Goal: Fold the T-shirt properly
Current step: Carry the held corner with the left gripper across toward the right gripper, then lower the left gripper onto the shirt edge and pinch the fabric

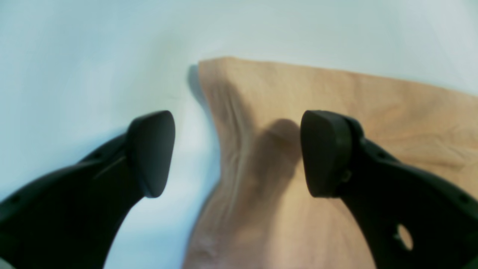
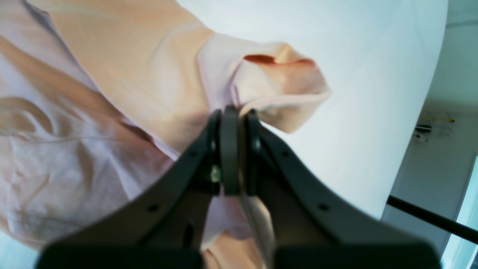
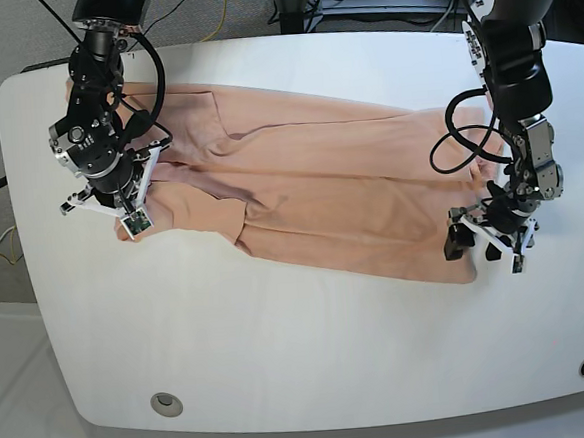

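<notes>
Left wrist view, shirt: the T-shirt (image 1: 328, 123) filled the right and lower middle of the frame, its corner at upper centre and its edge running down the middle over the white table (image 1: 74, 56).
Left wrist view, hand: the left gripper (image 1: 237, 153) stood wide, one finger over bare table at left, the other over cloth at right; nothing was held.
Left wrist view, grip site: the rippled edge between the fingers looked the natural place to pinch, judged from the bunching there.
Right wrist view, shirt: the cloth (image 2: 112, 93) spread across the left half, with a sleeve opening at upper centre.
Right wrist view, hand: the right gripper (image 2: 235, 114) was closed tight on a thin fold of sleeve fabric at frame centre.
Base view, layout: the shirt (image 3: 330, 186) lay wrinkled across the middle of the table (image 3: 302, 359), the pinching hand (image 3: 121, 206) at its left end, the wide hand (image 3: 489, 240) at its lower right corner.
Handling, judged: light, limp and non-fragile; it would sag and drag unless lifted by edges or corners at both ends together.
Risk, judged: a thin pinch could slip or gather only one layer.
</notes>
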You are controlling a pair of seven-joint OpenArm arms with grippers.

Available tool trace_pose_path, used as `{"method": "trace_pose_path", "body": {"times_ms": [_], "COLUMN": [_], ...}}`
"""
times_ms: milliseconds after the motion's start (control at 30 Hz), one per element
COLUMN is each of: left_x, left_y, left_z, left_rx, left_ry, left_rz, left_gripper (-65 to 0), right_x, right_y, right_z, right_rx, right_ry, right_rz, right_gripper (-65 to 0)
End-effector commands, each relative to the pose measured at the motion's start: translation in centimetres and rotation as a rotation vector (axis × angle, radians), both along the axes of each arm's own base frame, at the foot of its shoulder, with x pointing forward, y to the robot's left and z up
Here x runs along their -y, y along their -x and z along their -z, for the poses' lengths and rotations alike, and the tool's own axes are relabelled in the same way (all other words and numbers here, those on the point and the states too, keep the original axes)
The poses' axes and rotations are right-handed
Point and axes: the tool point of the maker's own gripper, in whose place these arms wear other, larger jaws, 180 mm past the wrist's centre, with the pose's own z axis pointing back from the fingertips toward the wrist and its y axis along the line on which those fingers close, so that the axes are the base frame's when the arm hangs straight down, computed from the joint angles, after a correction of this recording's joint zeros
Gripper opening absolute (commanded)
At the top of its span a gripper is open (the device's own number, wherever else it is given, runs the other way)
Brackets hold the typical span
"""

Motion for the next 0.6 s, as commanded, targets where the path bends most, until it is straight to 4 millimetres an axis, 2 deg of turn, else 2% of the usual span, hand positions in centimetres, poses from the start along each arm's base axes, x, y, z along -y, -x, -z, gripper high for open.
{"method": "trace_pose_path", "body": {"times_ms": [0, 233, 367, 567], "left_x": [1.1, 2.4, 4.0, 4.1], "left_y": [-1.9, -1.9, -1.9, -1.2], "left_z": [-2.4, -2.0, -1.7, -1.0], "left_rx": [0.079, 0.075, 0.073, 0.055], "left_ry": [0.035, 0.055, 0.082, 0.081], "left_rz": [0.000, 0.011, 0.022, 0.024], "left_gripper": [-17.0, -17.0, -17.0, -17.0], "right_x": [0.3, 0.3, 0.3, 0.3], "right_y": [-0.8, -0.8, -0.8, -0.7], "right_z": [-1.2, -1.2, -1.2, -1.1], "right_rx": [0.044, 0.044, 0.044, 0.041], "right_ry": [0.012, 0.012, 0.012, 0.012], "right_rz": [-0.006, -0.006, -0.006, -0.006], "right_gripper": [-65.0, -65.0, -65.0, -65.0]}}
